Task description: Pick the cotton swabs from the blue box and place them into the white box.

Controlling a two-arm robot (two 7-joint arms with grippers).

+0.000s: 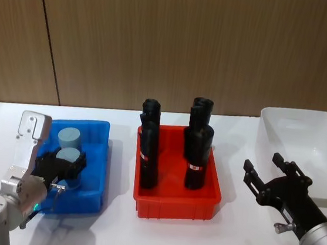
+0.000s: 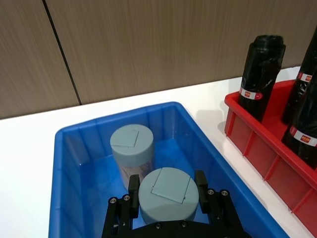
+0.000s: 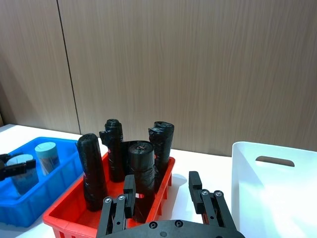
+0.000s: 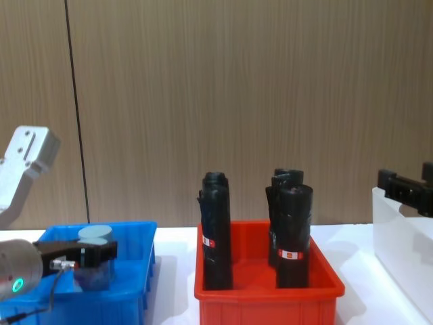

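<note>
— How is it all laid out from where you stand?

— Biggest first: the table (image 1: 110, 229) runs right across. The white box (image 1: 305, 124) sits at the robot's right end, the red bin (image 1: 171, 207) is in the middle and the blue box (image 1: 103, 145) is at its left end. The blue and white boxes are well apart, with the red bin between them.

— What's in the red one?

— Four tall black rolls (image 1: 150, 150), standing up. They aren't part of the job, but they poke up right on the line from blue to white.

— And the swabs?

— Two jars, both upright in the blue box, long axis straight up. The farther jar (image 2: 131, 144) stands free toward the back wall. The nearer jar (image 1: 68, 156) is just in front of it. The left gripper (image 2: 167, 184) is pinching that one, reaching in from the robot's side with a finger tight against each side of the lid.

— The other arm?

— The right gripper (image 1: 262, 161) hangs over the table to the right of the red bin, in front of the white box. Its fingers are spread and it's holding nothing. It's much the nearer of the two to that box.

— So what does the move turn on?

— I'd say the jar has to go straight up, clear of the blue wall. Then it's a long way rightward, high enough to pass over the rolls.
</note>
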